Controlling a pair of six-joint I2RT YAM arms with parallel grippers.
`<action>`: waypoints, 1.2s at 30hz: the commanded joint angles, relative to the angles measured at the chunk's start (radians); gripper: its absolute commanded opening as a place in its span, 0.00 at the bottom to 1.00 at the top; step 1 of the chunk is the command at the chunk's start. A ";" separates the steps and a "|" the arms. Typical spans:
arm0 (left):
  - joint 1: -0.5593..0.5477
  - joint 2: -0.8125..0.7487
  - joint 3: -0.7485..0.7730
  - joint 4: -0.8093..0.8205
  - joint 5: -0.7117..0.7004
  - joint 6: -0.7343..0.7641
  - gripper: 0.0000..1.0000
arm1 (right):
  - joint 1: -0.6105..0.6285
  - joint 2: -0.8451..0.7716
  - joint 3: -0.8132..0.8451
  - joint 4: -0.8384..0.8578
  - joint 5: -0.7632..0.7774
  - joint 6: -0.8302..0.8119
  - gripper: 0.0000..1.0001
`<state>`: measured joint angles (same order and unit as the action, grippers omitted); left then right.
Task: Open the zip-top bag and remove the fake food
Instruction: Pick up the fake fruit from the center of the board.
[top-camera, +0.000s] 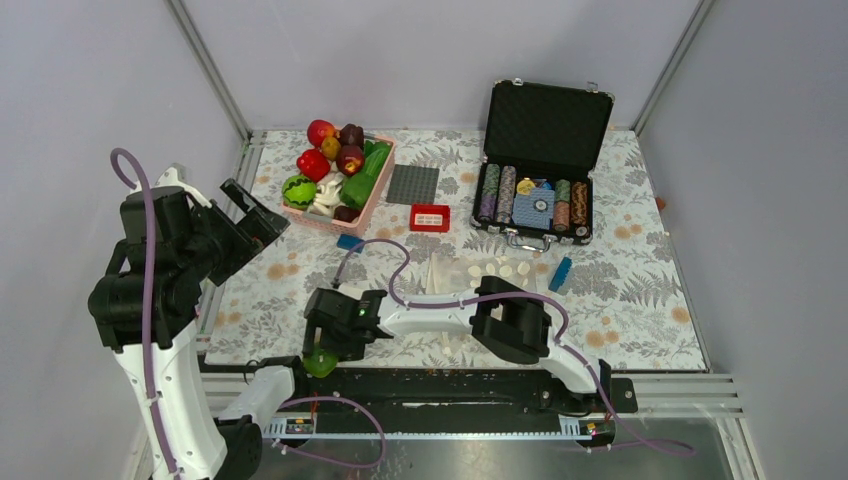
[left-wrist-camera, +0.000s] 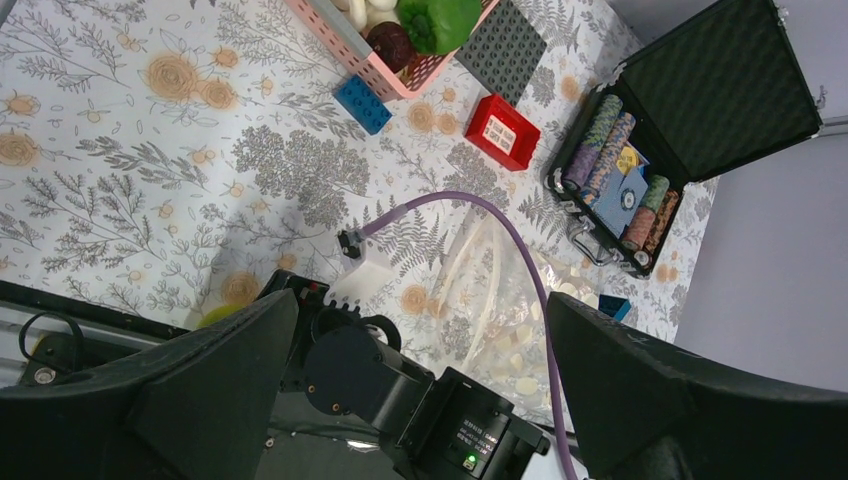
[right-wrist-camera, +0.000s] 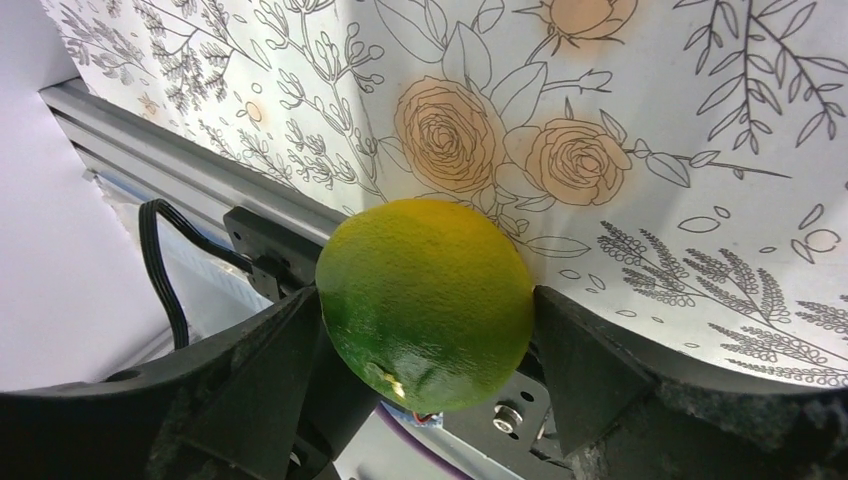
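Observation:
The zip-top bag lies flat on the floral mat, partly under my right arm; it also shows in the left wrist view. My right gripper reaches left to the mat's near edge and is closing on a glossy green-yellow citrus fruit, one finger on each side of it. My left gripper is raised at the left, open and empty, its fingers wide apart. Several other fake food pieces sit in the pink basket.
An open black poker-chip case stands at the back right. A grey baseplate, an open red box and two blue bricks lie on the mat. A metal rail runs along the near edge.

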<state>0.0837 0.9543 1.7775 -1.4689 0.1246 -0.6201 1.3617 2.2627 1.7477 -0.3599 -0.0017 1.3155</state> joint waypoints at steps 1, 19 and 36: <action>-0.002 -0.015 -0.017 0.030 0.017 0.011 0.99 | 0.011 0.009 0.010 0.033 0.005 0.016 0.80; -0.001 -0.039 -0.107 0.081 0.051 0.003 0.98 | -0.038 -0.363 -0.405 0.288 0.114 -0.081 0.50; -0.037 -0.178 -0.710 0.623 0.464 -0.268 0.99 | -0.216 -1.006 -0.774 0.478 0.091 -0.804 0.56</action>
<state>0.0750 0.8185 1.1442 -1.0729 0.4530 -0.7803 1.1473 1.3338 0.9848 0.0200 0.1455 0.7704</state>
